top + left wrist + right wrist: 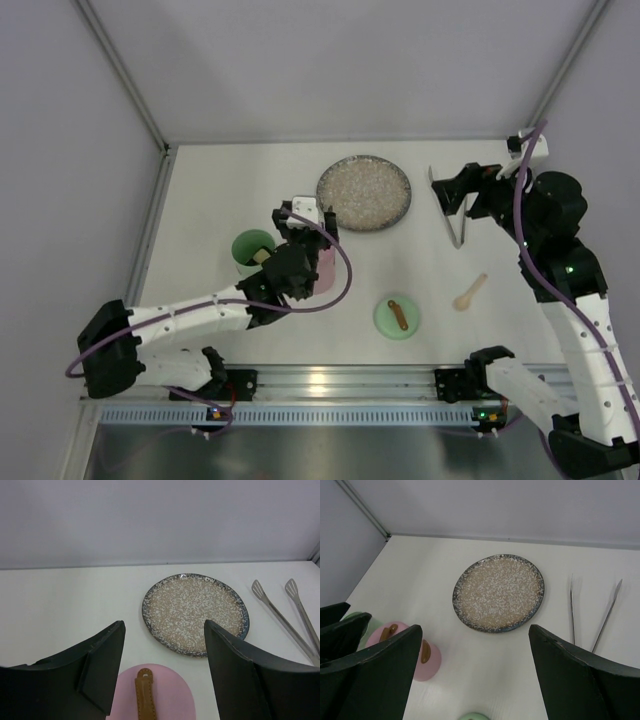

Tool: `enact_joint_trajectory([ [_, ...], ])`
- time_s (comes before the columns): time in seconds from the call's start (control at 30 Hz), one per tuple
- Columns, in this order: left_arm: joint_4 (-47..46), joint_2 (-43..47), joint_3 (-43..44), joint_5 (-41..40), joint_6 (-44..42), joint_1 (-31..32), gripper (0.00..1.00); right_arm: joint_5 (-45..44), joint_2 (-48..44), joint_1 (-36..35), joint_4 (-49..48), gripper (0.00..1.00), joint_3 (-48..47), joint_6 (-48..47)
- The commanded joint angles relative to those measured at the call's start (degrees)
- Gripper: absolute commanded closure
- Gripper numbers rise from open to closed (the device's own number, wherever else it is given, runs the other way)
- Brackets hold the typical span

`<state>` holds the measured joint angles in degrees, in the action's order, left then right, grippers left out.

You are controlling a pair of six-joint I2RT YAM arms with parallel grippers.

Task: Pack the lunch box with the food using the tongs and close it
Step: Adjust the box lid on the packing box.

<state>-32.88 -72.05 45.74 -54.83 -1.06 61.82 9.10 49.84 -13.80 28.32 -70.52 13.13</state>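
The pink round lunch box stands with its lid on, a brown strap across the top. My left gripper hangs open over it, one finger on each side, with a gap showing at the right finger. The silver tongs lie in a narrow V on the table at the right. Just left of them my right gripper stands open and empty; the tongs lie to its right. The food is out of view.
The speckled plate lies bare at the back middle. A green open cup stands left of the pink box. A green lid with a brown strap and a small wooden spoon lie nearer the front.
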Motion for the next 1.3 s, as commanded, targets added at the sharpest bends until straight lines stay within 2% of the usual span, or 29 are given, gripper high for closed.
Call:
enact_joint_trajectory([
  [0.0, -0.08, 5.41, -2.82, 1.21, -1.23, 0.23, 0.30, 0.91, -1.59, -0.88, -1.51, 0.11, -2.16, -0.03],
  [0.13, -2.17, 7.89, -12.49, 1.22, 7.28, 0.75, 0.42, 1.00, -1.86, -0.88, -0.98, 0.11, -2.16, -0.12],
  [0.2, -3.76, 5.89, -16.53, -0.45, 10.27, 1.37, 0.49, 1.00, -2.12, -0.88, -0.98, 0.11, -1.90, -0.12],
  [0.3, -3.86, 0.71, -19.89, -3.07, 14.41, 2.24, 0.75, 1.27, -2.47, -0.88, -0.72, 0.11, -1.64, -0.03],
  [0.33, -3.85, -0.19, -20.07, -4.22, 14.94, 4.25, 0.78, 1.18, -2.82, -0.88, -0.81, 0.11, -1.64, 0.06],
  [0.5, -3.86, -1.34, -20.07, -5.82, 15.83, 6.20, 0.80, 1.35, -3.00, -0.96, -0.37, 0.11, -2.60, 0.50],
  [0.67, -3.42, 0.59, -16.92, -7.83, 10.39, 6.12, 0.77, 1.18, -3.09, -0.96, 0.16, 0.11, -3.48, 0.50],
  [0.83, 3.95, 0.95, -5.06, -5.74, 4.50, 5.42, 0.74, 1.00, -3.09, -0.96, 0.25, 0.11, -4.10, 0.41],
  [0.97, 7.38, 1.91, 1.98, -3.45, 1.85, 4.97, 0.76, 1.18, -2.82, -0.96, 0.69, 0.11, -5.15, 0.41],
  [1.07, 10.54, 4.72, 2.69, -1.69, 3.78, 5.06, 0.80, 0.92, -3.00, -0.96, 0.78, 0.11, -5.41, 0.23],
  [1.1, 11.34, 6.29, 2.17, -1.69, 4.74, 5.32, 0.85, 0.83, -3.17, -0.96, 0.86, 0.11, -5.24, 0.15],
  [1.23, 15.04, 10.43, -5.20, -0.72, 16.31, 8.04, 1.00, 0.57, -3.53, -0.96, 1.04, 0.11, -4.36, -0.12],
  [1.27, 15.04, 11.40, -10.70, -0.02, 19.40, 8.49, 1.00, 0.56, -3.53, -0.96, 1.13, 0.11, -4.10, -0.20],
])
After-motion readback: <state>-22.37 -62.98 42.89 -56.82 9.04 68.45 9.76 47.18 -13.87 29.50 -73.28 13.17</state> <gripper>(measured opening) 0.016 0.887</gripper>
